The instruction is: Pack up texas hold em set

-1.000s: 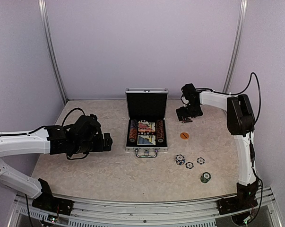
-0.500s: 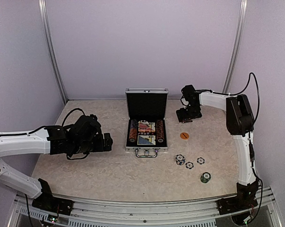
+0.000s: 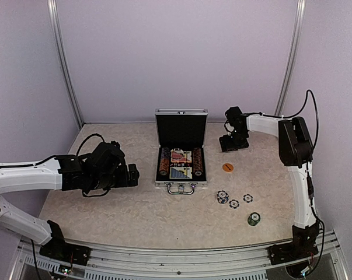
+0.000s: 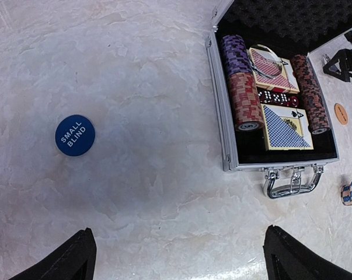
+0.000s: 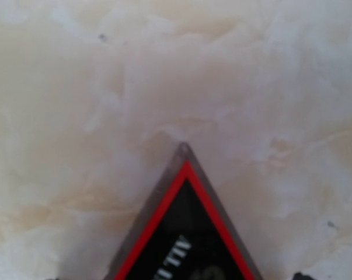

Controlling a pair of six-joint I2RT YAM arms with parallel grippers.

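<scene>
My left gripper [image 4: 178,245] hangs left of the open case [image 3: 181,125], its jaws wide apart with nothing between them. My right gripper [image 3: 230,143] sits low over the table [image 3: 105,216] just right of the case's raised lid. Its jaws stand apart on either side of a black, red-edged triangle [image 5: 184,239], which they don't visibly touch. Inside the case lie rows of chips [image 4: 243,99] and two decks [image 4: 283,125]. A blue disc [image 4: 75,135] lies left of the case, an orange disc [image 3: 227,167] lies right of it, and loose chips [image 3: 223,196] lie right of its handle.
</scene>
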